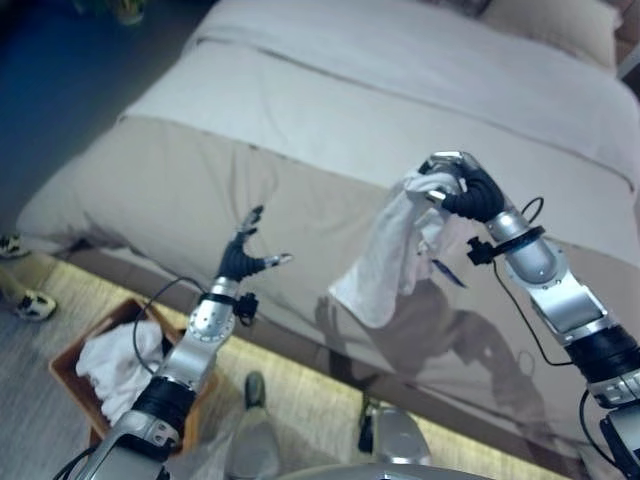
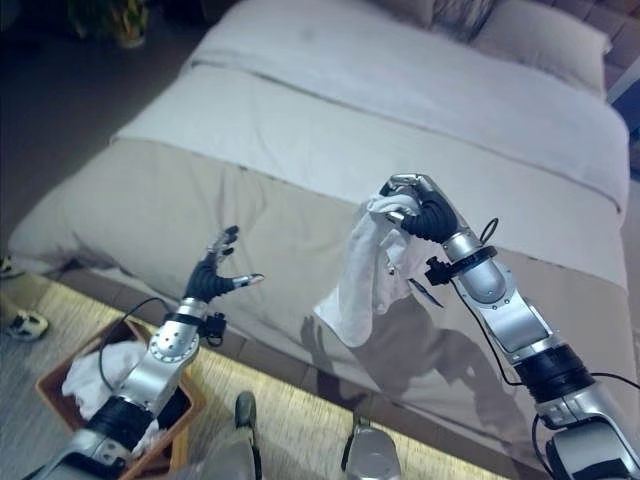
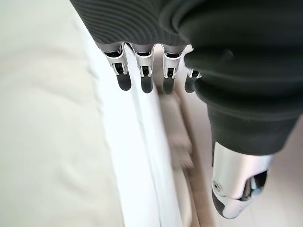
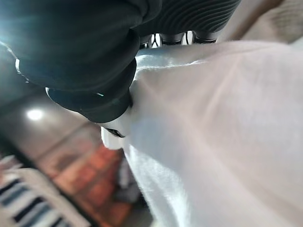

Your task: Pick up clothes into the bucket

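Fingers of the right hand were clenched round a white cloth garment, which hung above the front edge of the grey-beige bed. Lower down, the left hand was spread and held nothing. More white cloth lay in the brown woven basket on the floor.
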